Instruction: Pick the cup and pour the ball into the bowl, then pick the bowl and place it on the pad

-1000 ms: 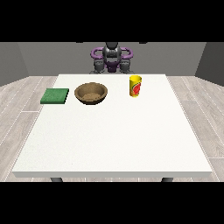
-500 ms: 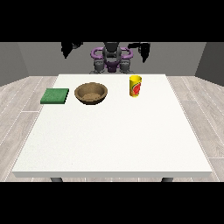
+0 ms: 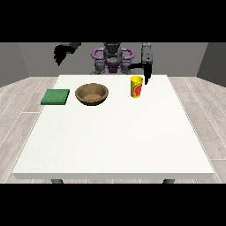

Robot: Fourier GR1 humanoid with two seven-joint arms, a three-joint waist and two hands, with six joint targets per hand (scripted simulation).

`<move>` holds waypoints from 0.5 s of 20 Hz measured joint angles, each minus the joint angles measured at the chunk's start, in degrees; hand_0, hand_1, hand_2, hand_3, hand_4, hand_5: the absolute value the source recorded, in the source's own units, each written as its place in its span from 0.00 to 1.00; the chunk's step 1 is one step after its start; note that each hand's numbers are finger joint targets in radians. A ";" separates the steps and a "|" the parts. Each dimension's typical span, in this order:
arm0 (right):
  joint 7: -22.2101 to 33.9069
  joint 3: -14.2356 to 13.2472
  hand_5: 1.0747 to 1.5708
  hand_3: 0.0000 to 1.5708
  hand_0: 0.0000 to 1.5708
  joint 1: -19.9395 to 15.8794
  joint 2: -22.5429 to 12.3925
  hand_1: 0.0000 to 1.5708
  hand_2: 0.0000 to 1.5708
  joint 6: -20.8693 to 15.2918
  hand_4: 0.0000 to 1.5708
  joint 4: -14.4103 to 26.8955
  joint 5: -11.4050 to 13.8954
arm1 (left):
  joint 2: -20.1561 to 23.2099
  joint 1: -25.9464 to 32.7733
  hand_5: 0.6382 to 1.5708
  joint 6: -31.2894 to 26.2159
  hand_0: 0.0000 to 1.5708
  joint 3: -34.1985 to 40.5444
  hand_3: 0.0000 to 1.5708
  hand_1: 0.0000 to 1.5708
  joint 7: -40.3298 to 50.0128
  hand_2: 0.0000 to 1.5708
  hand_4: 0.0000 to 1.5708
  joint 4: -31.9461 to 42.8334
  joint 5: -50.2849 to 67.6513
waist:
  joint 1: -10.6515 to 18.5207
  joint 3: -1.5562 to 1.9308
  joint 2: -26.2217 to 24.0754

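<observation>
The yellow cup stands upright on the white table toward its far edge, just right of the brown bowl, with the green pad left of the bowl, so pouring and placing each look like short moves. The ball cannot be seen, presumably inside the cup. The hand at the view's right hangs just above and behind the cup, seemingly lined up to grasp it, while the hand at the view's left is raised well clear; whether either is clenched or released I cannot tell, though neither holds anything.

front view | across table | faces robot | far, elevated
</observation>
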 measured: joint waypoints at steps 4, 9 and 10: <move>-2.38 -2.02 0.98 0.00 0.00 0.85 -1.51 0.00 0.00 2.86 0.43 3.44 -1.56 | 1.13 -2.42 0.85 -1.43 0.00 1.78 0.00 0.00 -3.37 0.00 0.09 7.96 0.39 | -0.51 0.00 -1.06; -3.85 -4.36 0.98 0.00 0.00 -0.03 -3.54 0.00 0.00 5.27 0.43 8.48 -2.97 | 0.39 -5.47 0.84 -0.99 0.00 2.37 0.00 0.00 -8.50 0.00 0.12 17.43 -0.53 | -0.55 0.03 -1.76; -4.96 -4.48 0.99 0.00 0.00 -0.34 -3.45 0.00 0.00 5.44 0.43 8.71 -2.94 | 0.78 -6.36 0.84 -1.15 0.00 3.13 0.00 0.00 -10.46 0.00 0.12 19.38 -0.38 | -0.90 0.03 -0.80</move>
